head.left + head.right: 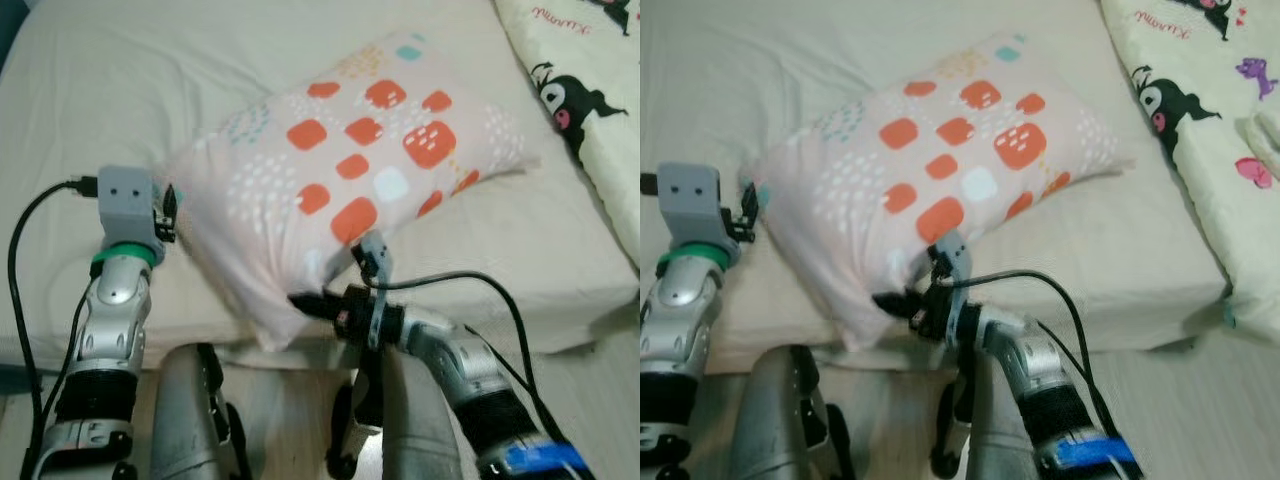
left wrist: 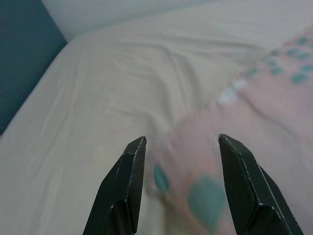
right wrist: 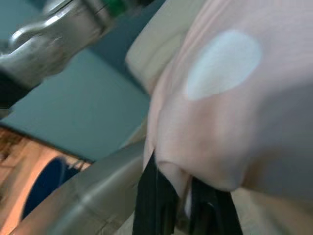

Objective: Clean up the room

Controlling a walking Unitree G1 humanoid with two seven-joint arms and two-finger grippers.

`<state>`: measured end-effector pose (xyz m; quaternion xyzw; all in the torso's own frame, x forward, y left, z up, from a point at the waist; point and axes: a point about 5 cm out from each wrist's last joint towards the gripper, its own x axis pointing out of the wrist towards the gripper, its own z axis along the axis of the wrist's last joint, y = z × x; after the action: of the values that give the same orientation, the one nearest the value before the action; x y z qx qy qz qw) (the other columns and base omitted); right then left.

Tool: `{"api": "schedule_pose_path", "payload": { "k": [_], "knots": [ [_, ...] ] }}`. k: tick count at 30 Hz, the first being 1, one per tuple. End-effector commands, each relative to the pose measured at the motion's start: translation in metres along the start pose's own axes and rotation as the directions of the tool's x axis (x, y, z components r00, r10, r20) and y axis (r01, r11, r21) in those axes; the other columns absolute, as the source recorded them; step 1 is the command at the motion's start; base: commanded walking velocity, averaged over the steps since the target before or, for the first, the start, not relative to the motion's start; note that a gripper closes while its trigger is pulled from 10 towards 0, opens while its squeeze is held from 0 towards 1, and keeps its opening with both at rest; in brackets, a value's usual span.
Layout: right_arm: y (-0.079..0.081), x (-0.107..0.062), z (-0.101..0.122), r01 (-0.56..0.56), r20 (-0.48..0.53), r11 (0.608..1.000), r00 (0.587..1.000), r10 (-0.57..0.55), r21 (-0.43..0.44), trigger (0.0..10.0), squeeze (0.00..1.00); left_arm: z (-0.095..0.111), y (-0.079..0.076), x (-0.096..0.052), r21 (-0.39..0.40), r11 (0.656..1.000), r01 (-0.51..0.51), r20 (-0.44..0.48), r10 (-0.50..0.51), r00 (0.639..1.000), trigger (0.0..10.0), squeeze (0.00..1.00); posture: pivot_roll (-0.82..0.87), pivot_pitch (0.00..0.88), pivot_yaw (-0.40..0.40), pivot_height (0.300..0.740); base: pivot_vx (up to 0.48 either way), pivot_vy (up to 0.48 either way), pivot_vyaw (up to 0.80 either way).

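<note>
A pale pink pillow [image 1: 350, 170] with orange, white and teal patches lies tilted on the bed, its near corner hanging over the mattress edge. My right gripper [image 1: 305, 300] is shut on that near corner; the right wrist view has pink cloth [image 3: 205, 147] pinched between the black fingers [image 3: 156, 205]. My left gripper [image 1: 170, 213] sits at the pillow's left end. In the left wrist view its fingers [image 2: 129, 186] stand open, with the pillow's teal-spotted corner [image 2: 205, 196] between them, not clamped.
The bed [image 1: 120, 90] has a cream sheet. A cartoon-print blanket [image 1: 590, 90] lies along its right side. A black cable [image 1: 470, 285] loops off my right arm. Light floor [image 1: 1200, 400] shows at the lower right, and a teal wall [image 2: 24, 58] left of the bed.
</note>
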<state>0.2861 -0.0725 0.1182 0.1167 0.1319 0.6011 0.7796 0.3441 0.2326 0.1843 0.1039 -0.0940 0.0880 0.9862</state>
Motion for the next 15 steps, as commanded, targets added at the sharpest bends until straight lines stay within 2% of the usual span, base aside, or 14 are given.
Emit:
{"api": "schedule_pose_path", "payload": {
  "k": [1,3,4,5,6,7,8,10,12,13,15],
  "knots": [
    [0.033,0.003,-0.007,-0.231,-0.057,0.972,0.971,0.233,0.029,0.0,0.00,-0.009,0.004,-0.002,0.009,1.000,-0.019,-0.020,0.019,1.000,10.0,0.00,0.06,0.195,-0.009,0.552,0.000,0.000,0.00],
    [0.033,0.003,-0.007,-0.231,-0.057,0.972,0.971,0.233,0.029,0.0,0.00,-0.009,0.004,-0.002,0.009,1.000,-0.019,-0.020,0.019,1.000,10.0,0.00,0.06,0.195,-0.009,0.552,0.000,0.000,0.00],
    [0.047,-0.007,-0.009,-0.302,-0.114,0.953,0.946,0.303,0.027,0.0,0.00,-0.009,0.004,-0.001,0.008,1.000,-0.022,-0.016,0.022,1.000,10.0,0.00,0.06,0.196,-0.008,0.552,0.000,0.000,0.00],
    [0.056,-0.030,-0.018,-0.340,-0.241,0.940,0.912,0.331,0.002,0.0,0.00,-0.010,0.003,-0.002,0.012,1.000,-0.013,-0.012,0.013,1.000,10.0,0.00,0.06,0.198,-0.010,0.552,0.000,0.000,0.00],
    [0.056,-0.030,-0.018,-0.340,-0.241,0.940,0.912,0.331,0.002,0.0,0.00,-0.010,0.003,-0.002,0.012,1.000,-0.013,-0.012,0.013,1.000,10.0,0.00,0.06,0.198,-0.010,0.552,0.000,0.000,0.00],
    [0.059,-0.056,-0.026,-0.344,-0.371,0.939,0.874,0.313,-0.018,0.0,0.00,-0.011,0.001,-0.002,0.015,1.000,-0.003,-0.010,0.003,1.000,10.0,0.00,0.06,0.201,-0.009,0.552,0.000,0.000,0.00],
    [0.059,-0.056,-0.026,-0.344,-0.371,0.939,0.874,0.313,-0.018,0.0,0.00,-0.011,0.001,-0.002,0.015,1.000,-0.003,-0.010,0.003,1.000,10.0,0.00,0.06,0.201,-0.009,0.552,0.000,0.000,0.00],
    [0.051,-0.101,-0.028,-0.270,-0.537,0.961,0.820,0.197,-0.061,0.0,0.00,-0.014,-0.003,-0.004,0.019,1.000,0.012,-0.011,-0.012,1.000,10.0,0.00,0.05,0.203,-0.004,0.552,0.000,0.000,0.00],
    [0.051,-0.101,-0.028,-0.270,-0.537,0.961,0.820,0.197,-0.061,0.0,0.00,-0.014,-0.003,-0.004,0.019,1.000,0.012,-0.011,-0.012,1.000,10.0,0.00,0.05,0.203,-0.004,0.552,0.000,0.000,0.00],
    [0.046,-0.114,-0.024,-0.225,-0.562,0.971,0.815,0.144,-0.078,0.0,0.00,-0.015,-0.004,-0.004,0.021,1.000,0.017,-0.011,-0.017,1.000,10.0,0.00,0.05,0.203,-0.003,0.552,0.000,0.000,0.00],
    [0.046,-0.114,-0.024,-0.225,-0.562,0.971,0.815,0.144,-0.078,0.0,0.00,-0.015,-0.004,-0.004,0.021,1.000,0.017,-0.011,-0.017,1.000,10.0,0.00,0.05,0.203,-0.003,0.552,0.000,0.000,0.00]
  ]
}}
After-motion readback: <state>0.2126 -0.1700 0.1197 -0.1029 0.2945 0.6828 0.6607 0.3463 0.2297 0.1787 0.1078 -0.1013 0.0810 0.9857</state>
